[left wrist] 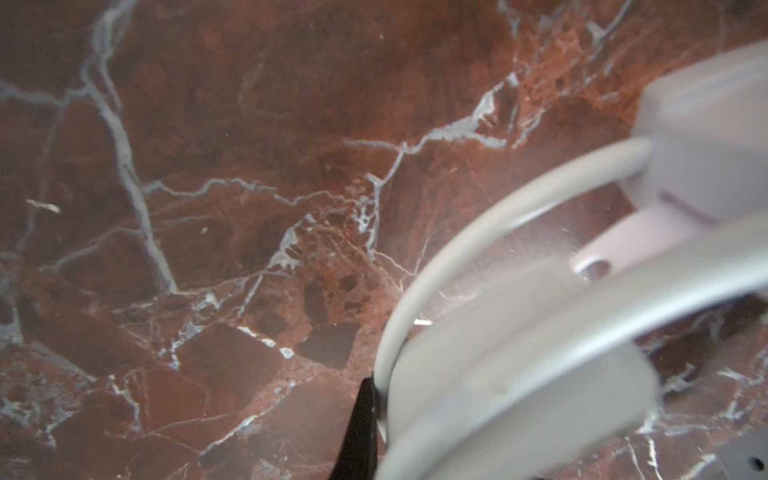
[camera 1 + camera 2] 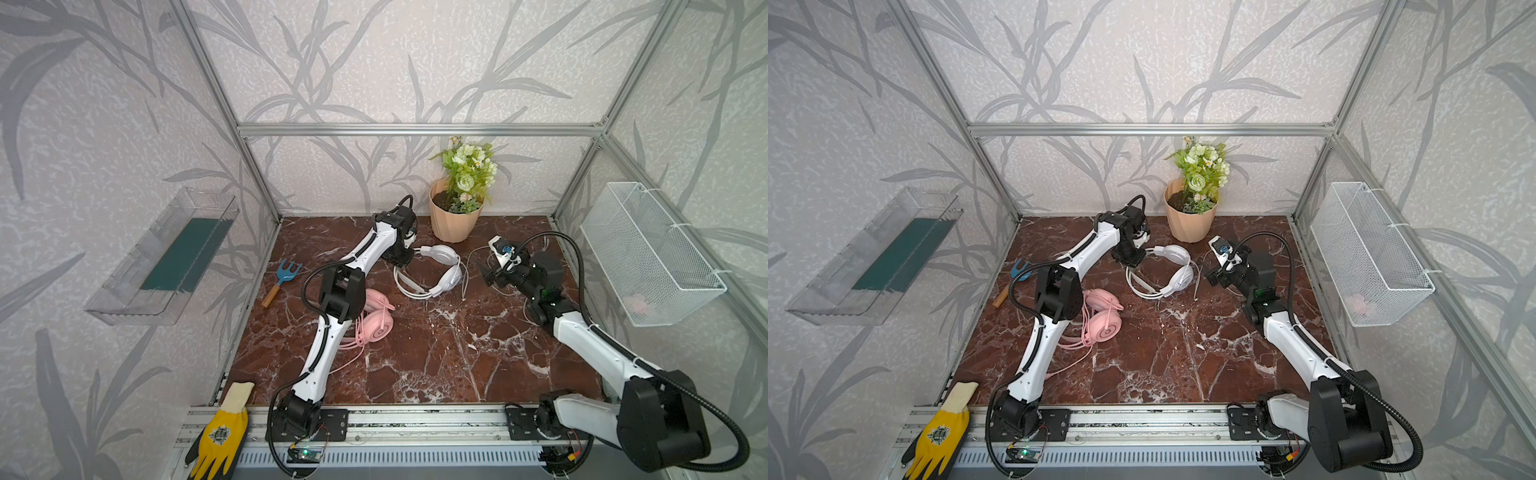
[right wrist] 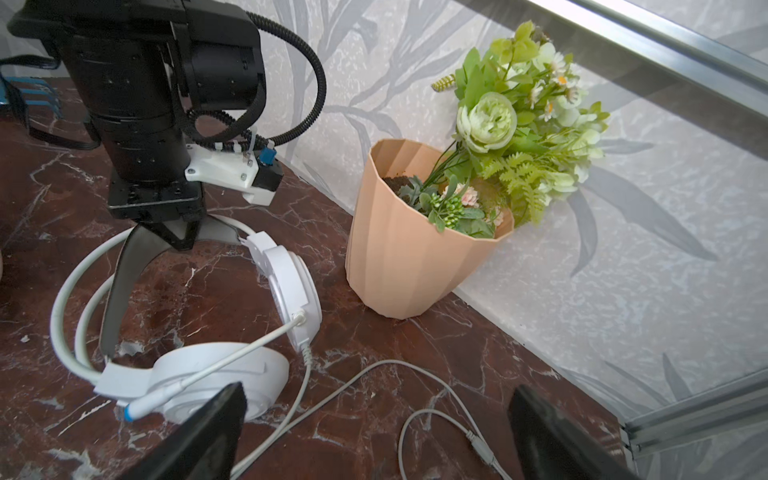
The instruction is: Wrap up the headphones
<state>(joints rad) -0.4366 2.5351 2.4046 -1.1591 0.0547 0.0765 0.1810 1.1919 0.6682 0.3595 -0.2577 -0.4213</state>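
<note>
The white headphones lie on the marble table near the back, with their thin white cable trailing in loops to the right. My left gripper points down and is shut on their headband. One black finger shows beside the band. My right gripper hovers just right of the nearer earcup, jaws wide open over the loose cable and holding nothing. The pink headphones lie further forward, partly hidden by my left arm, their pink cable bunched beside them.
A peach flower pot stands against the back wall, close to the white headset. A blue hand rake lies at the left edge. A yellow glove rests on the front rail. A wire basket and a clear tray hang on the side walls.
</note>
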